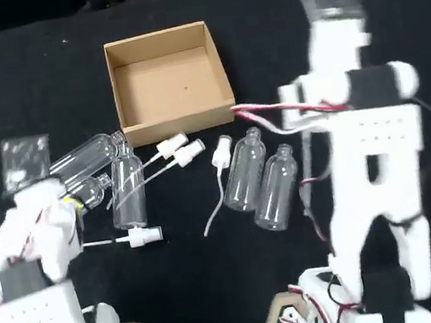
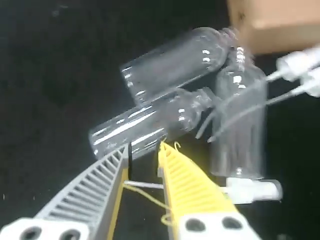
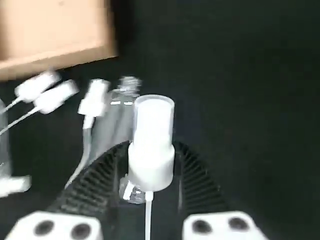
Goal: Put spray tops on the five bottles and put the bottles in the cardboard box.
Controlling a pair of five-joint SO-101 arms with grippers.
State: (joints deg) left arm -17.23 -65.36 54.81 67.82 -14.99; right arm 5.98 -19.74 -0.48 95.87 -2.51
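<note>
Spray top point(image 3: 152, 125) gripped upright in right claw point(image 3: 151, 152), bottle point(image 3: 114, 122) lying beyond

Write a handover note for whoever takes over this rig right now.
Left hand: only slightly open, empty, tips at the base of a lying bottle.
Right hand: shut on one spray top.
All five bottles lie uncapped on the table: three by the left hand, two beside the right arm.
Four spray tops lie loose among them.
Cardboard box: empty.
Done: nothing. Left: cap all five, then box them.
</note>
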